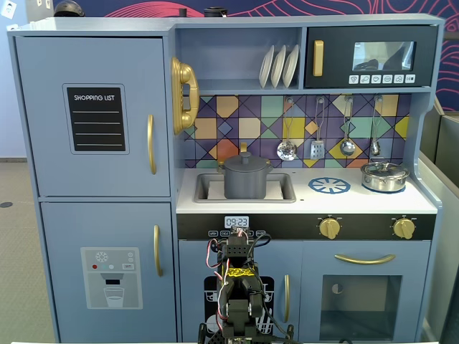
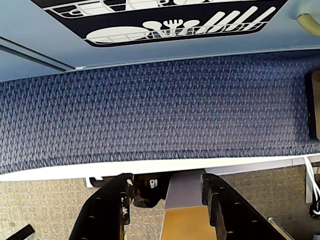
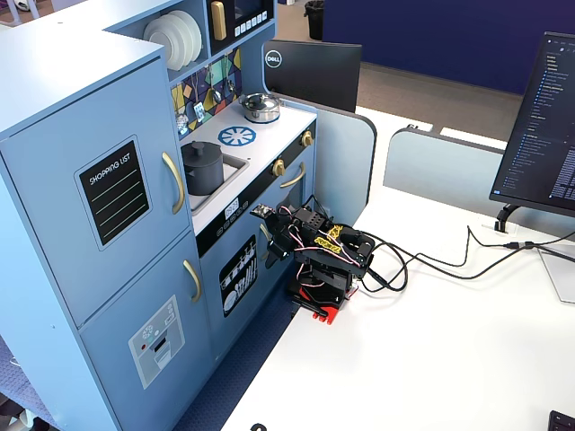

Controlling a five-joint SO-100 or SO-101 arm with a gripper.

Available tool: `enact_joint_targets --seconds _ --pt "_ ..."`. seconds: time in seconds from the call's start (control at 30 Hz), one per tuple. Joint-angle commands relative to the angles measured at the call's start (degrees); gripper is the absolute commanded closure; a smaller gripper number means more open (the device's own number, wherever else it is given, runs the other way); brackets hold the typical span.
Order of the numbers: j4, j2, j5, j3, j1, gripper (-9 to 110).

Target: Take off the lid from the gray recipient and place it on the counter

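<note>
lid (image 1: pixel 246 160) on gray recipient (image 1: pixel 247 182), well above folded gripper (image 3: pixel 267 242)

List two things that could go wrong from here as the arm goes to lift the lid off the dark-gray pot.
1. The matte dark-gray cylindrical pot sits down in the rectangular sink cut-out, so the two-finger gripper may strike the rim.
2. The flat dark-gray lid's small knob gives little grip; it could slip, or drag the pot up.

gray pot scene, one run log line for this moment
tool: open, folded low, empty | lid: on gray pot | pot: in sink | counter: lid not there
</note>
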Motion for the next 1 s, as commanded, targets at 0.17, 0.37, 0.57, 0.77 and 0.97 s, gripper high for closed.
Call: enact_joint_targets --seconds 0.17,0.37,0.57,0.77,0.97 --pt "9.7 -0.4 0.5 -0.1 3.8 101" --pt "5.4 -0.4 1.5 -0.4 4.1 101" --pt "-4.2 -0.9 10.4 -8.4 4.0 101" --pt "-19.1 -4.9 1.2 -22.6 5.3 101" --pt "-36.1 -15.3 -6.4 -38.0 4.2 102"
